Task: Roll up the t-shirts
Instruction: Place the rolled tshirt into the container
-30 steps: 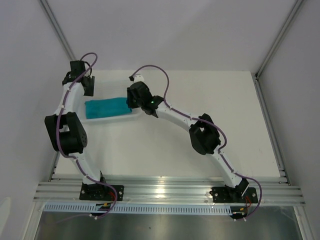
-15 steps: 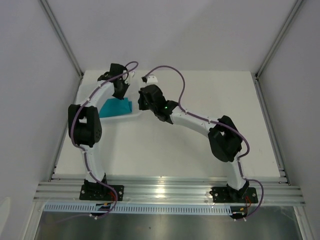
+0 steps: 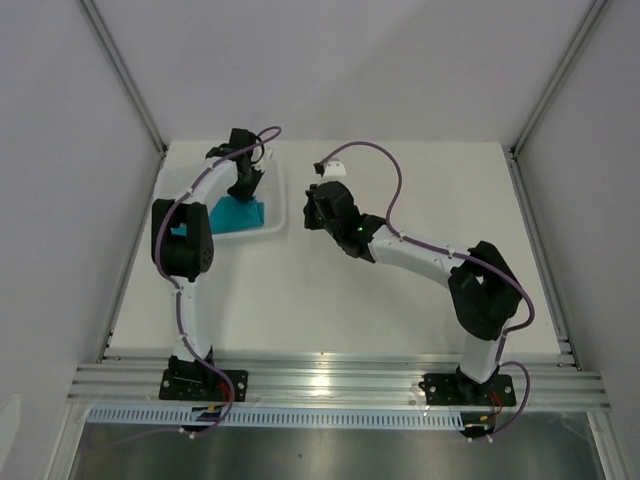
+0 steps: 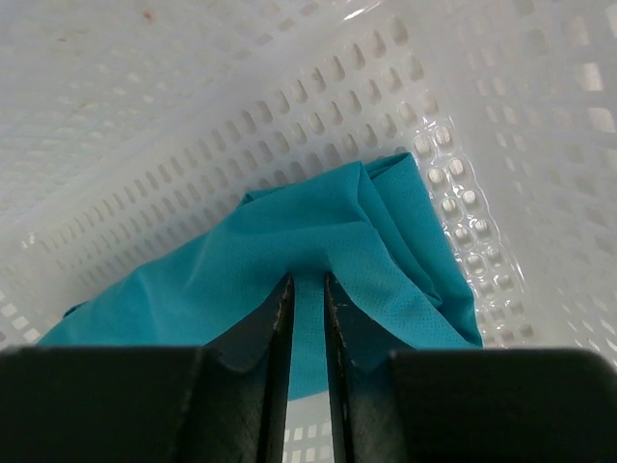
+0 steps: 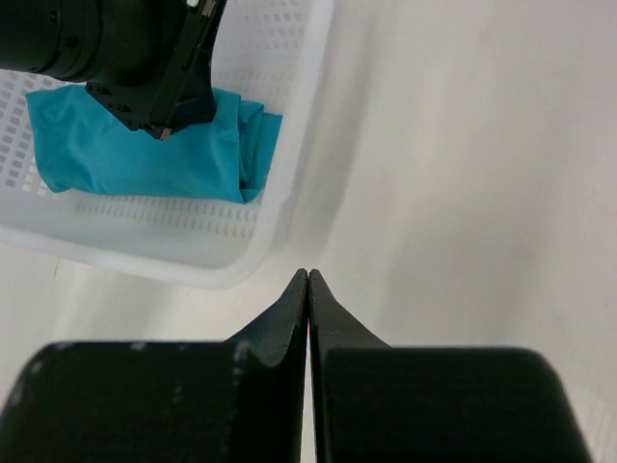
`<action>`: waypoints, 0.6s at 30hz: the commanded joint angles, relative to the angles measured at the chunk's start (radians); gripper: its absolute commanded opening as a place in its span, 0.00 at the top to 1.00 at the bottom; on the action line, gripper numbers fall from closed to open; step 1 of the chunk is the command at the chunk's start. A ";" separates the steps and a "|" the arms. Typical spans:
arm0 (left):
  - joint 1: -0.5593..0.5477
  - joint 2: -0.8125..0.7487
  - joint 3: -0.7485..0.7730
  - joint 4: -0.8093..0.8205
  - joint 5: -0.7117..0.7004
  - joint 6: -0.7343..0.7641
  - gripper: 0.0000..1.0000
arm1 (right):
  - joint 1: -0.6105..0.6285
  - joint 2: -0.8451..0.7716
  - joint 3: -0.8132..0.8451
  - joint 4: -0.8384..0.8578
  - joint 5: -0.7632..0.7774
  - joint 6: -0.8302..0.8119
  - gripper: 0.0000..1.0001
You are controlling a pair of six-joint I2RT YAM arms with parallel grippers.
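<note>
The left gripper (image 4: 308, 282) reaches down into the white perforated plastic tray (image 4: 482, 145). Its two dark fingers stand close together just over the teal soft cloth t-shirt (image 4: 366, 231), with nothing pinched between them. The t-shirt lies crumpled on the tray floor, with one bunched end against a perforated side wall. The right gripper (image 5: 308, 277) is outside the tray, over the bare white table (image 5: 463, 193) near the tray's corner. Its fingertips are pressed together with nothing between them.
</note>
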 commanded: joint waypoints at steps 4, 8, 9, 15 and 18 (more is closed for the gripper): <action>-0.008 0.077 0.099 -0.070 0.012 -0.029 0.78 | -0.036 -0.150 -0.081 0.048 0.071 -0.004 1.00; -0.020 0.072 0.093 -0.061 0.077 -0.018 0.76 | -0.051 -0.179 -0.103 0.039 0.091 -0.020 1.00; -0.025 0.074 0.085 -0.061 0.083 -0.015 0.76 | -0.054 -0.182 -0.104 0.037 0.093 -0.030 1.00; -0.029 0.087 0.046 -0.051 0.103 -0.017 0.76 | -0.080 -0.216 -0.138 0.037 0.108 -0.031 1.00; -0.029 0.084 0.027 -0.045 0.133 -0.023 0.76 | -0.091 -0.239 -0.157 0.042 0.117 -0.030 1.00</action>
